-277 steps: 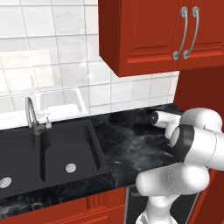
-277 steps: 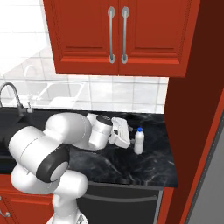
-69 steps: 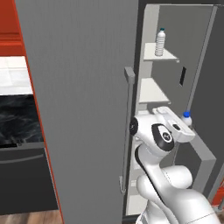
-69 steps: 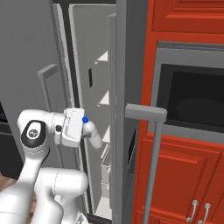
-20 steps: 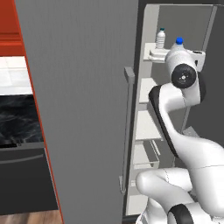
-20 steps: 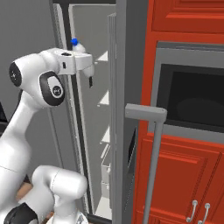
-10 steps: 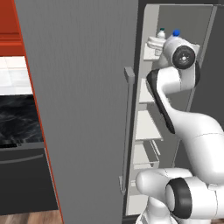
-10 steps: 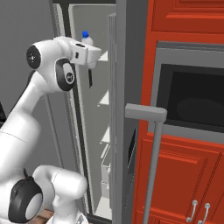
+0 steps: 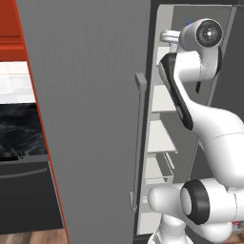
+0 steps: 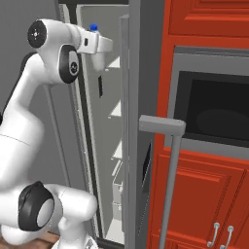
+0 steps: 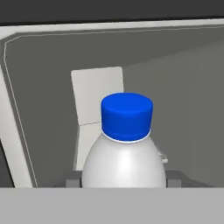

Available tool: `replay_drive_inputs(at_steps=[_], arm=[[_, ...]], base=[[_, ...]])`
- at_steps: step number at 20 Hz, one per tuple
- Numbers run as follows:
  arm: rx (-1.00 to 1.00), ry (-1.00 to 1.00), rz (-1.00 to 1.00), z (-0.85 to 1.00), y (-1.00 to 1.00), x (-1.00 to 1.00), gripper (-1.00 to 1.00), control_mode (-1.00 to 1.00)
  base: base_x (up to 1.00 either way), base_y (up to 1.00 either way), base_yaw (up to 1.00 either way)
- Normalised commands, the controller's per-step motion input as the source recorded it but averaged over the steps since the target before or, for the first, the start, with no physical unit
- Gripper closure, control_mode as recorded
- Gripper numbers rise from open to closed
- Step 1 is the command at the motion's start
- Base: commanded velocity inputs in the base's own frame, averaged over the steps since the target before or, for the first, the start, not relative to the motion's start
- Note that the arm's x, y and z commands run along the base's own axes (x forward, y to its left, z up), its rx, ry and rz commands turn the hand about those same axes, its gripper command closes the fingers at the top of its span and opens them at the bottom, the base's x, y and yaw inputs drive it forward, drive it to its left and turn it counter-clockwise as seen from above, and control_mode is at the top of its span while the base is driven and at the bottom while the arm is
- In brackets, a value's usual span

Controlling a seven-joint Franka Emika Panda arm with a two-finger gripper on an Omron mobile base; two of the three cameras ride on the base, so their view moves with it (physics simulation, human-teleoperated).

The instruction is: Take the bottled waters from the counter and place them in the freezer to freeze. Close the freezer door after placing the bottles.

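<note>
My gripper (image 10: 98, 52) is shut on a white bottled water (image 11: 126, 151) with a blue cap (image 10: 93, 27), held upright. It hangs high inside the open freezer (image 9: 162, 138), level with the top white shelf. In the hand view the bottle stands between the two grey fingertips (image 11: 72, 179), with the grey back lining behind it. A second ribbed bottle (image 9: 167, 37) rests on that top shelf, just left of my wrist. The freezer door (image 9: 86, 119) stands wide open to the right, its bar handle (image 9: 139, 143) facing me. A strip of black counter (image 9: 19, 128) shows at far left.
Several white shelves (image 9: 159, 136) step down the freezer below my hand. A small dark block (image 10: 100, 85) sits on the inner wall. The open grey door's handle (image 10: 168, 194) stands close at front right. The black built-in oven (image 10: 214, 112) and red cabinets (image 10: 204, 209) are right of it.
Over the last second the arm has lifted the bottle a little higher and carried it further in, toward the top shelf. The grip has stayed shut and the door has not moved.
</note>
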Motion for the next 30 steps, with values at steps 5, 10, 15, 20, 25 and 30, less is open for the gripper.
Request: replay_drive_inputs(at_steps=[5,10,15,20,25,30], arm=[[-0.07,0.0,0.17,-0.29,0.0,0.08,1.0,-1.0],[0.0,0.0,0.15,-0.02,0.0,0.16,1.0,-1.0],[0.0,-0.04,0.01,0.0,0.0,0.19,1.0,-1.0],[-0.01,-0.01,0.0,0.0,0.0,0.42,1.0,-1.0],[0.0,-0.01,0.0,0.0,0.0,0.37,1.0,-1.0],[0.0,0.0,0.0,0.0,0.0,0.23,1.0,-1.0]], base=[[0.0,0.0,0.0],[0.0,0.0,0.0],[0.0,0.0,0.0],[0.0,0.0,0.0],[0.0,0.0,0.0],[0.0,0.0,0.0]])
